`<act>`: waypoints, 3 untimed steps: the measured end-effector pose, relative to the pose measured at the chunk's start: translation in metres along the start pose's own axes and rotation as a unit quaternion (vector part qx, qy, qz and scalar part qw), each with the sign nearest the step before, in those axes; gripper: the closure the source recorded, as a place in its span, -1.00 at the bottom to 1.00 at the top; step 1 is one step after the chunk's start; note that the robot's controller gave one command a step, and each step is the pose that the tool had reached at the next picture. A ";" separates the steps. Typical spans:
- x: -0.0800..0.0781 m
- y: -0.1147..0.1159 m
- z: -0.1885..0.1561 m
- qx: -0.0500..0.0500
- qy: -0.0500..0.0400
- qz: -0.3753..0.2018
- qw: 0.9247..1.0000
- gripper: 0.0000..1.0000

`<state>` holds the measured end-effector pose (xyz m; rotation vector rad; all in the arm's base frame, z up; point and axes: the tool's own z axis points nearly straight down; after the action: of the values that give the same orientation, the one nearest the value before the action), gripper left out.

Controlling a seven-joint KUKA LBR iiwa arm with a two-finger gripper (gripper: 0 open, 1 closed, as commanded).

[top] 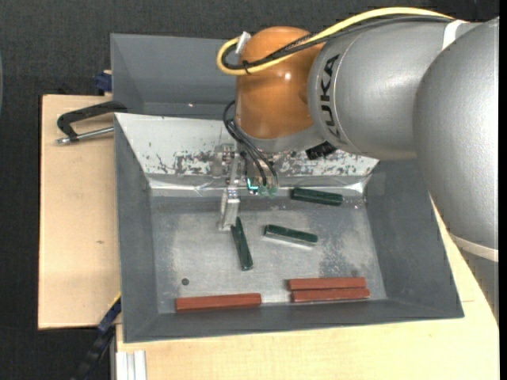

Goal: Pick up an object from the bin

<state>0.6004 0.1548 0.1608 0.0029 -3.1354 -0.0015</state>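
Hanging at the upper end of the slanted dark green bar (242, 252), the jaws may be apart or together, I cannot tell; nothing looks lifted, so grasping and raising remain

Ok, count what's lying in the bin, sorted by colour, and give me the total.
Dark green bars: 3
Red-brown bars: 3
Total: 6
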 end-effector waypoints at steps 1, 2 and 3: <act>-0.002 0.000 -0.004 -0.001 -0.004 0.001 1.000 -1.00; 0.002 -0.057 0.044 -0.001 -0.006 -0.022 1.000 -1.00; 0.003 -0.079 0.063 0.001 -0.003 -0.015 1.000 -1.00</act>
<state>0.5973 0.0759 0.0975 0.0495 -3.1418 0.0030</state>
